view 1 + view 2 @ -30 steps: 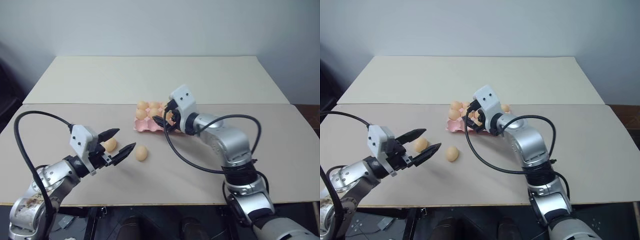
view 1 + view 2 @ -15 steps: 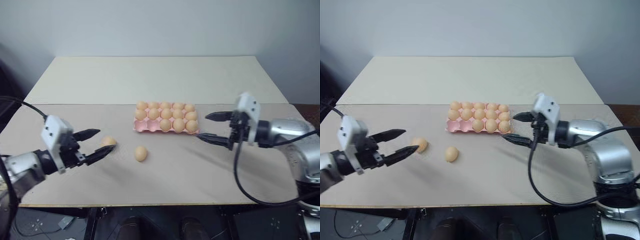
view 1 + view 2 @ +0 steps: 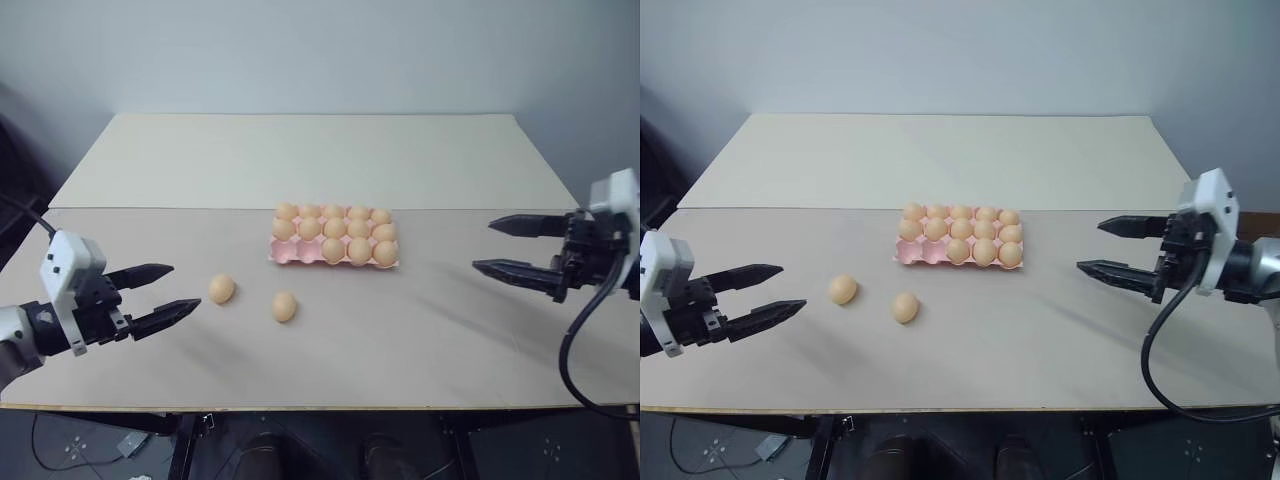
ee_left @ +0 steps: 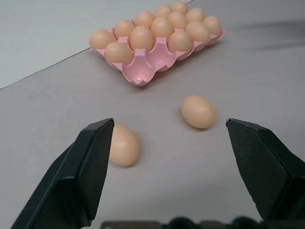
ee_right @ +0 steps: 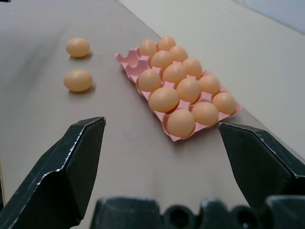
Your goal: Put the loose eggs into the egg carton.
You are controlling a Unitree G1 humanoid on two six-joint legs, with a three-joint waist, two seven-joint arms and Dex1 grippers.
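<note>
The pink egg carton (image 3: pixel 290 254) lies mid-table with several eggs in its cups; two cups at its front left end are bare. Two loose eggs rest on the table to the carton's front left, one (image 3: pixel 221 289) further left than the other (image 3: pixel 284 306). My left gripper (image 3: pixel 185 286) hovers open just left of the left egg, pointing at it, with nothing between its fingers. Far to the right of the carton, my right gripper (image 3: pixel 482 245) is open and empty and points back toward it. Both eggs (image 4: pixel 123 144) (image 4: pixel 198 111) show in the left wrist view between the fingers.
The near tabletop (image 3: pixel 400 340) is a tan board. A paler second board (image 3: pixel 300 160) adjoins it behind the carton, with a seam between them. A plain wall stands at the back.
My right gripper has drawn away from the carton, far to the right. My left gripper has pulled back leftward, off the loose eggs. Both stayed open, and the eggs have not moved.
</note>
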